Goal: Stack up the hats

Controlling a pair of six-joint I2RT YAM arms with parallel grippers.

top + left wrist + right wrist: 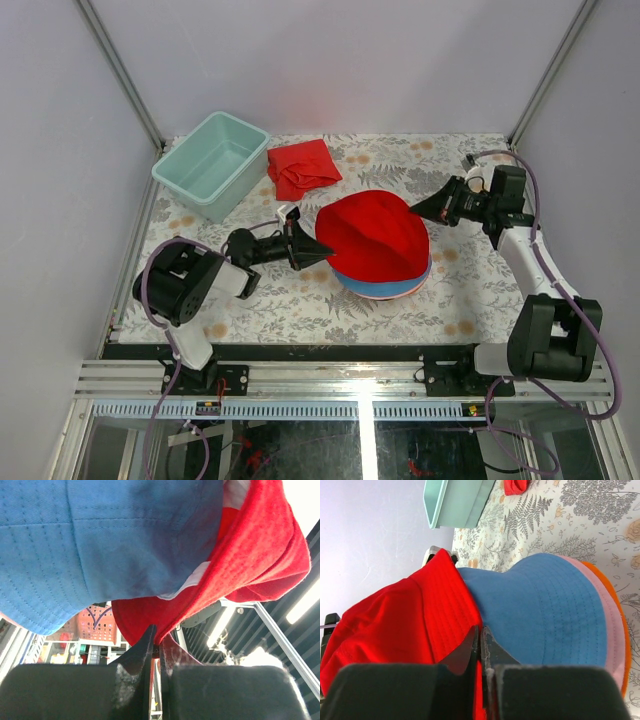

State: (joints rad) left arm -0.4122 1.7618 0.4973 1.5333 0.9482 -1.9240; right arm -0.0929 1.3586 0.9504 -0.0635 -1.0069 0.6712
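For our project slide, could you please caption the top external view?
Left gripper and right gripper pinch opposite edges of the red hat, draped over the blue hat.

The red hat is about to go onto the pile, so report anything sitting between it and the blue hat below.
Nothing visible does. The red hat, its brim held in both arms' jaws, drapes straight over the blue hat with no object between them. The red cloth and the green bin lie side by side, at the back.

Floral-patterned table (470, 290). Teal bin (212, 163) at ten o'clock, red cloth (302, 167) at eleven o'clock; hat stack (380, 245) rests at centre.
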